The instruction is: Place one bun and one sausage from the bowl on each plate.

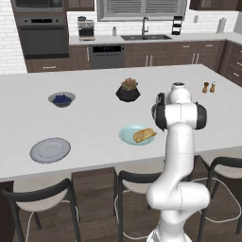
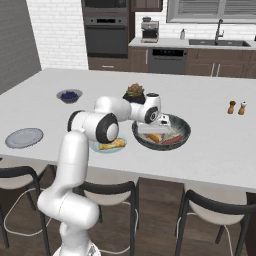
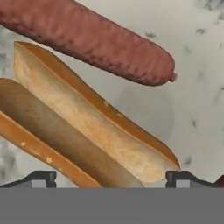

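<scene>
A black pot with a plant [image 2: 134,93] is seen just behind the bowl [image 2: 182,136], and a bun [image 1: 144,135] is lying on the teal plate [image 1: 125,136]. The gripper [image 3: 111,178] is held spread wide inside the bowl, with another bun [image 3: 87,131] lying directly between its fingertips [image 3: 43,178] and a sausage [image 3: 96,43] just beyond it.

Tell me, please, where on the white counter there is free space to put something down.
Bare white counter lies between the round grey plate and the pale teal plate holding a bun. Crowded: around the wide dark-grey bowl, where the open gripper hovers over another bun.
</scene>
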Controlling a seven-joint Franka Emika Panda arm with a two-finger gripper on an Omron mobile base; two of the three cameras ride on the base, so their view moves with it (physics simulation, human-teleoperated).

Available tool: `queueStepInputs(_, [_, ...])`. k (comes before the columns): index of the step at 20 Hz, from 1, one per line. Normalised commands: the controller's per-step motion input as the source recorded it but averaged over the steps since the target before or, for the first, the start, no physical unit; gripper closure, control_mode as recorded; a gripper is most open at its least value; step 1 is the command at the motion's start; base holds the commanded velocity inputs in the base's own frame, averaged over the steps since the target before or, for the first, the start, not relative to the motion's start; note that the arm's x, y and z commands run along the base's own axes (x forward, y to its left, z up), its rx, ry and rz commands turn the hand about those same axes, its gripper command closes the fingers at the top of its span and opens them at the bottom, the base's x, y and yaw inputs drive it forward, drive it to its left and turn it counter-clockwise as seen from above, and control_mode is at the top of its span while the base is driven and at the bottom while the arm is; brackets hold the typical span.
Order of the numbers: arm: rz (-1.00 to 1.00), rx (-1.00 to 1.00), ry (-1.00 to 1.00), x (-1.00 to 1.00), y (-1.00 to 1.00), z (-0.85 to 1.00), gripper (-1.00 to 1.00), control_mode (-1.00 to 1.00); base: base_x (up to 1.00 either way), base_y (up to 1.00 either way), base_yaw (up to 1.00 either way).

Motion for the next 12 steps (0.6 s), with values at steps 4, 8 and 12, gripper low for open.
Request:
queueStepInputs(4, [0.0,-0.02,0.01,0.05,0.0,-0.39,1.0,-1.0,0.0,0.0,0.0])
queueStepInputs(8, [0.0,-0.01,0.0,0.11,0.0,-0.22,1.0,-1.0,0.0,0.0,0.0])
queueStepInputs(12, [0.0,-0.02,0.0,0.0,0.03,-0.1,1.0,-1.0,0.0,0.0,0.0])
